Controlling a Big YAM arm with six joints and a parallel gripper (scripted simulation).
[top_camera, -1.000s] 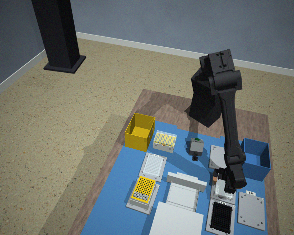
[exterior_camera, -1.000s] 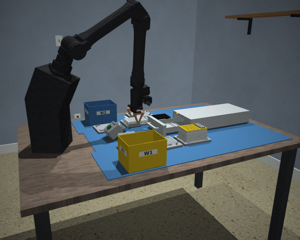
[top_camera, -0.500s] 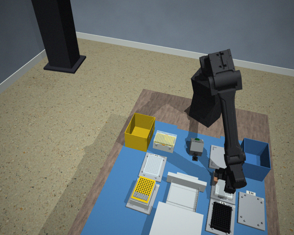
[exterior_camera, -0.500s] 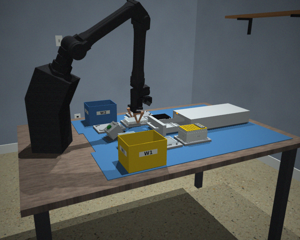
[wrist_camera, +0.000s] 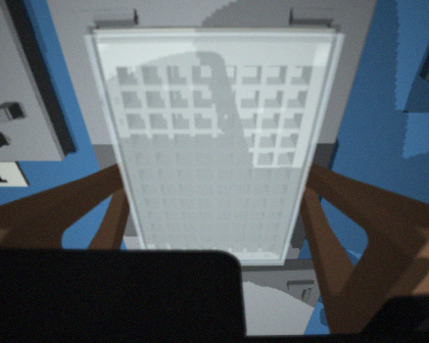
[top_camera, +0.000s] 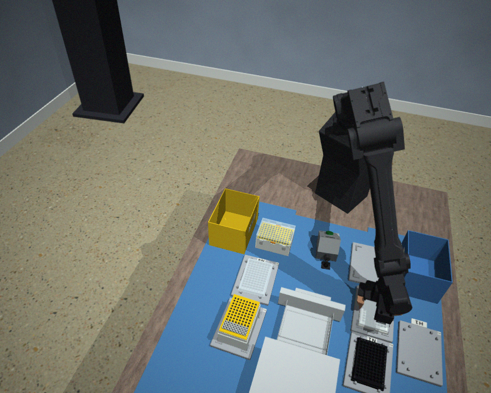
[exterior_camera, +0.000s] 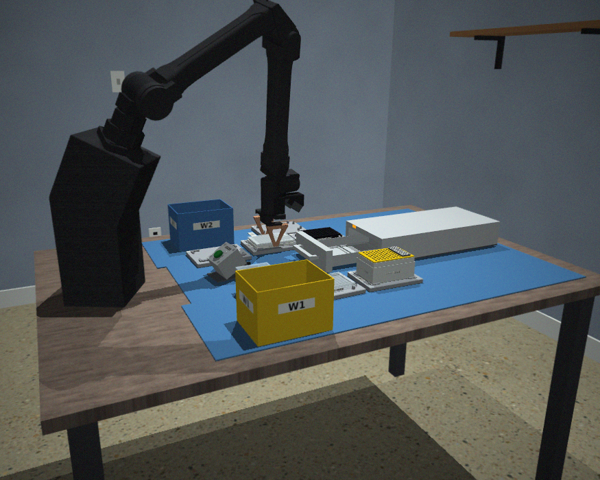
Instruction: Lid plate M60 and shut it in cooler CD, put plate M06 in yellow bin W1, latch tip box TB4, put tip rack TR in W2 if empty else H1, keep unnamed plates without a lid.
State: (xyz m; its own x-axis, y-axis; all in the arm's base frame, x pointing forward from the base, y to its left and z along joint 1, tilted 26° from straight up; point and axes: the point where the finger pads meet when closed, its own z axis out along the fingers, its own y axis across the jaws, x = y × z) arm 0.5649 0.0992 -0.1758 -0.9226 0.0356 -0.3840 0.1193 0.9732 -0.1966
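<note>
My gripper is down at nest N3. Its brown fingers are shut on the long sides of the white assay plate, which sits in the nest with a frosted lid on. The lid park behind it is bare. The clear plate lies on N4. The tip rack TR has tips in some front holes. The tip box TB4 stands between the yellow bin W1 and the DONE key. The cooler's drawer is pulled open.
The blue bin W2 stands right of the arm. A black plate lies on N1 in front of my gripper. The bare nest H1 is beside it. The cooler's housing is at the front.
</note>
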